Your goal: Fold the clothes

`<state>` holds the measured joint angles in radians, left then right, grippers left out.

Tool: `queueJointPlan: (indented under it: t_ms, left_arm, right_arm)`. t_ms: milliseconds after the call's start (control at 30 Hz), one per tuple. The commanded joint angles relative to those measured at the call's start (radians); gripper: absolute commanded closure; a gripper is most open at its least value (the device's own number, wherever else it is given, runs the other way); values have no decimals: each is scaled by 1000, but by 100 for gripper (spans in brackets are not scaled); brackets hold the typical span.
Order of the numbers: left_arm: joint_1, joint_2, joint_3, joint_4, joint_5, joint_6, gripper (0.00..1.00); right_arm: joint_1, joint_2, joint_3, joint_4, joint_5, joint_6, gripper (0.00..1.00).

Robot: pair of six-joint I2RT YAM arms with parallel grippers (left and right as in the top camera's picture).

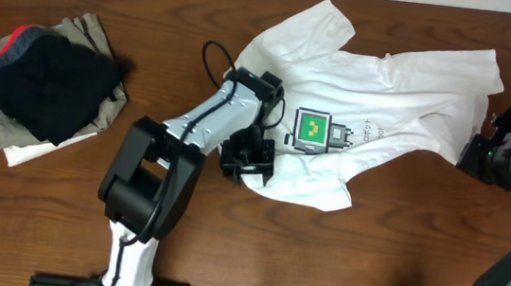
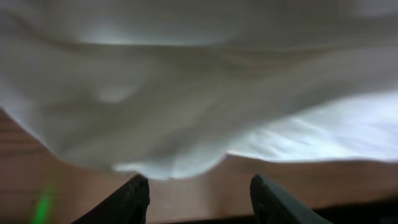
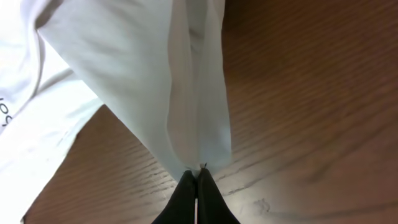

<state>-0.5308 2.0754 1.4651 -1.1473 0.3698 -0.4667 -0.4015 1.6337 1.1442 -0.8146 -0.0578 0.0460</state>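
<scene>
Your overhead view is evenly lit and sharp. The white shirt [image 1: 404, 92] is bright yet keeps its creases, and the shadows beside it and the dark clothes pile [image 1: 48, 83] are soft and short. Your left wrist view is heavily blurred, the cloth a pale smear brightest at the right, with a green glow at lower left. Your right wrist view is crisp, the tabletop [image 3: 311, 93] showing clear grain, dimmer at upper right.

The overhead camera looks straight down on the whole bench [image 1: 38, 215]. Both wrist cameras sit close behind their fingers [image 2: 134, 199], facing the white shirt [image 1: 394, 91] at the tips, shared with overhead.
</scene>
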Motion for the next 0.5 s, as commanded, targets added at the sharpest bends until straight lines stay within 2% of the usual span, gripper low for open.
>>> queueJointPlan:
  t_ms: [0,233,400,467]
  left_arm:
    - [-10,-20,-49,39,-76,-68,45]
    - [-10,-20,-149,273,-28,-92,45]
    - [-9,-20,-151,294,-15,-92,47]
    - [-8,-20,-151,294,-16,-87,53]
  right_arm:
    - [-5,7,0,-6,9,17,99]
    - [-5,7,0,-12,9,17,99]
    - [-5,8,0,-14,10,16,99]
    - [-5,8,0,-13,10,16,99]
